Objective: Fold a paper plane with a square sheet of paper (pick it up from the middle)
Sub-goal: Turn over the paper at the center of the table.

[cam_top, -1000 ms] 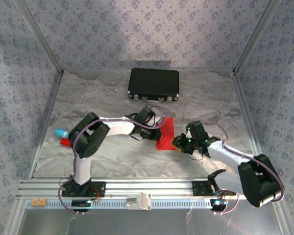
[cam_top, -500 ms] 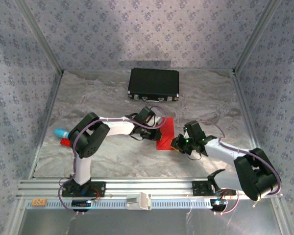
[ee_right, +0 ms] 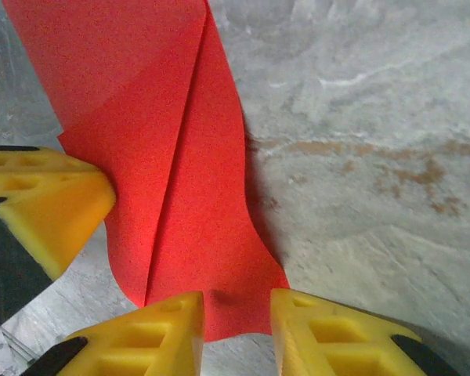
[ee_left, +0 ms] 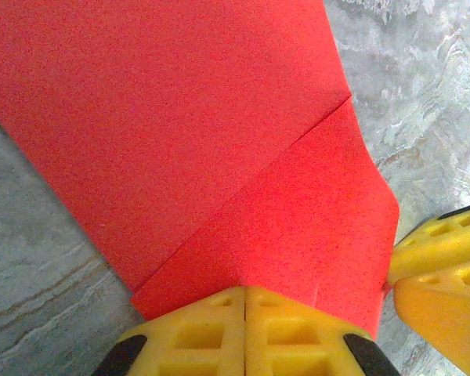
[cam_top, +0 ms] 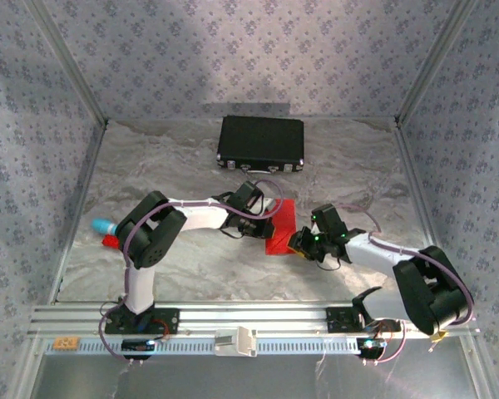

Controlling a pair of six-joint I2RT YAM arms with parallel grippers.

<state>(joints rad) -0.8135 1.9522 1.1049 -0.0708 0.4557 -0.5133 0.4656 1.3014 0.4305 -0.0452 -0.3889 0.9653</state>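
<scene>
One folded red paper point(ee_left: 180, 141); left claw point(ee_left: 245, 301) closed, pressing it.

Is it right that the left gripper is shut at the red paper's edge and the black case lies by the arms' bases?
No: the top external view shows the black case by the far wall; the left gripper is shut at the edge of the red paper.

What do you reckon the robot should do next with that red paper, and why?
Probably close the right hand: it stands open with the red paper's lifted corner in the gap, while the closed left hand sits at a neighbouring edge, seemingly steadying the half-folded sheet.
</scene>
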